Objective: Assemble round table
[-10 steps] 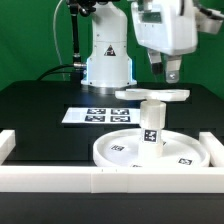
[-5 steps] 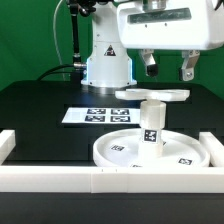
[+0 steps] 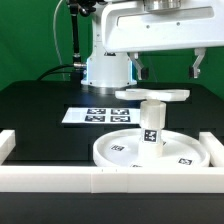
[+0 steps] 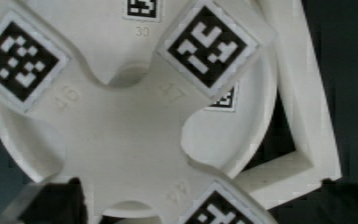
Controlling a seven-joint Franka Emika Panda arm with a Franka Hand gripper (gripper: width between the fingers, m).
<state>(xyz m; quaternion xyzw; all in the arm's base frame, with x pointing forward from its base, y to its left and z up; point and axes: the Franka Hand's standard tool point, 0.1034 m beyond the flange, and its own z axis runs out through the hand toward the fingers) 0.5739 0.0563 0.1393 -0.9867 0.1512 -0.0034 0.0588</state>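
The white round table stands assembled at the front. Its large rimmed disc lies flat on the black table. The short tagged leg stands upright at the disc's middle. The cross-shaped foot sits on top of the leg. My gripper hangs above the foot, apart from it, open and empty, with one finger on each side. The wrist view looks straight down on the foot and its square tags. White of the disc shows past the foot's edge.
The marker board lies flat behind the disc. Long white border bars run along the front, the exterior view's left and right. The robot's white base stands at the back.
The hand has turned above the foot, from edge-on to broadside. Its two fingers now show wide apart on either side. The table parts have not moved.
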